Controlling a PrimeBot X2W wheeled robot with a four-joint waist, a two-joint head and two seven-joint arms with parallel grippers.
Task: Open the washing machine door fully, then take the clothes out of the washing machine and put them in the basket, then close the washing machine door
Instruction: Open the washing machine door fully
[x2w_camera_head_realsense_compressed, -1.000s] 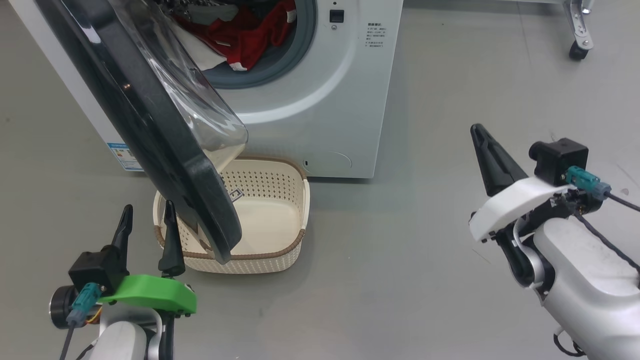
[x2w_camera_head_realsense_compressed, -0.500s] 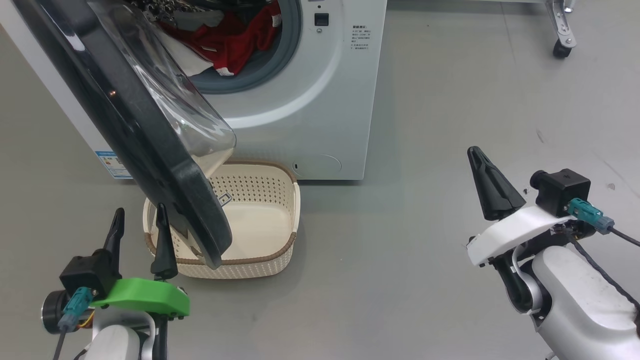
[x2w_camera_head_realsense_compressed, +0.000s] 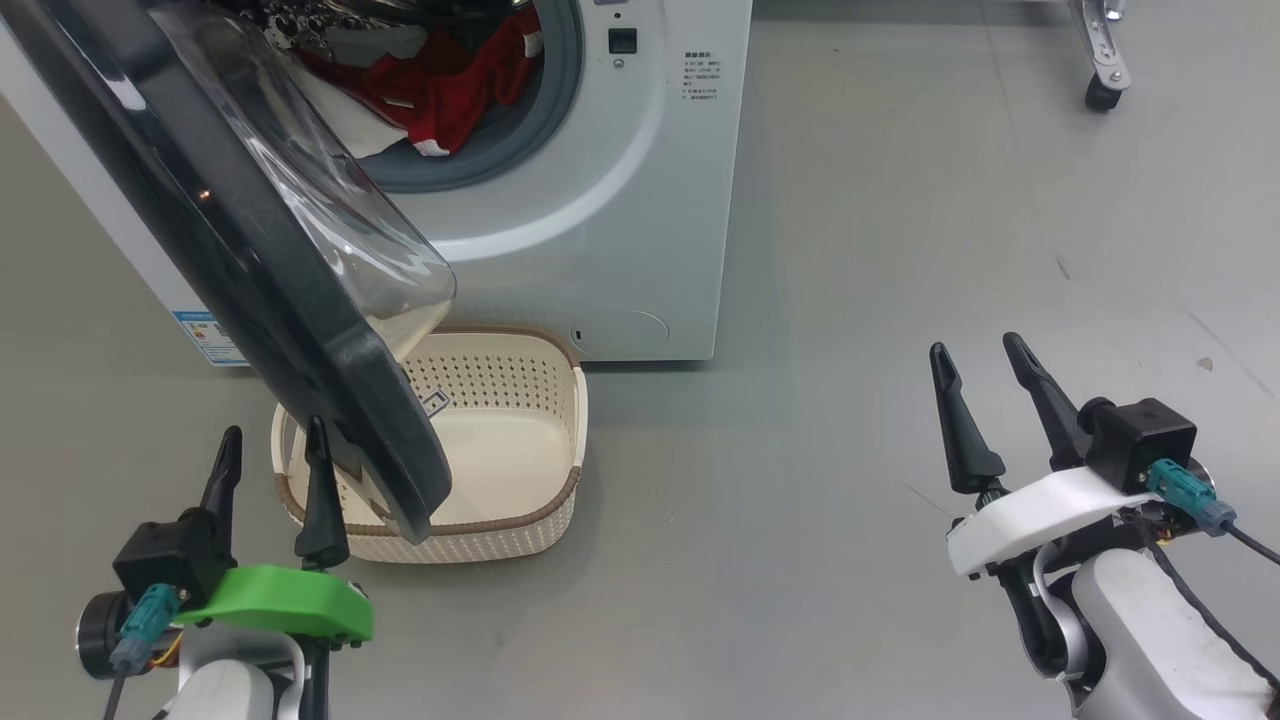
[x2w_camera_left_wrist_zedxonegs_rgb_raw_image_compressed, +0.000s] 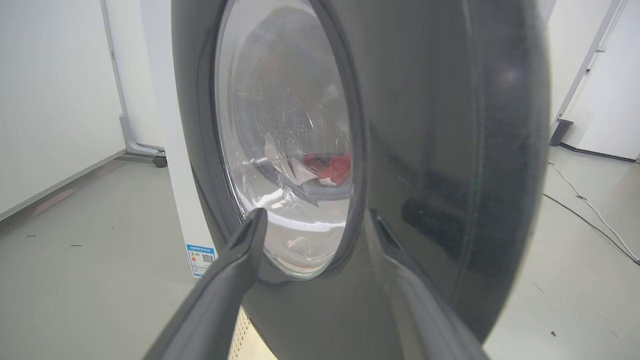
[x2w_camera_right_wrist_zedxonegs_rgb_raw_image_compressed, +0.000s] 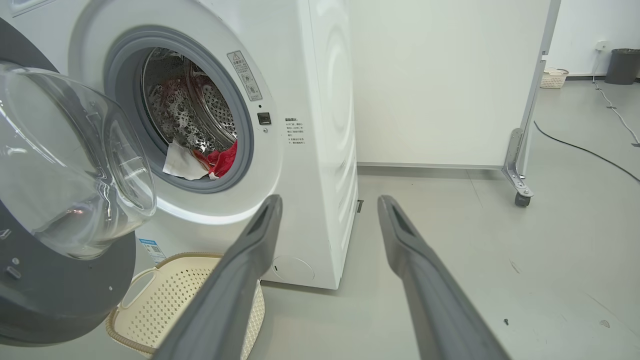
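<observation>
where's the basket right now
The basket sits on the floor at the lower left of the head view, directly in front of the washing machine, partly under the open washing machine door and just beyond the left gripper.

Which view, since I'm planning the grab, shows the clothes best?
Head view: the clothes lie large at the drum mouth. Right wrist view shows them smaller; left wrist view, a red patch through the door glass.

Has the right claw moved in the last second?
Yes. Judged against the washing machine, the right claw has drawn back away from it, lower in the head view, and has opened.
</observation>
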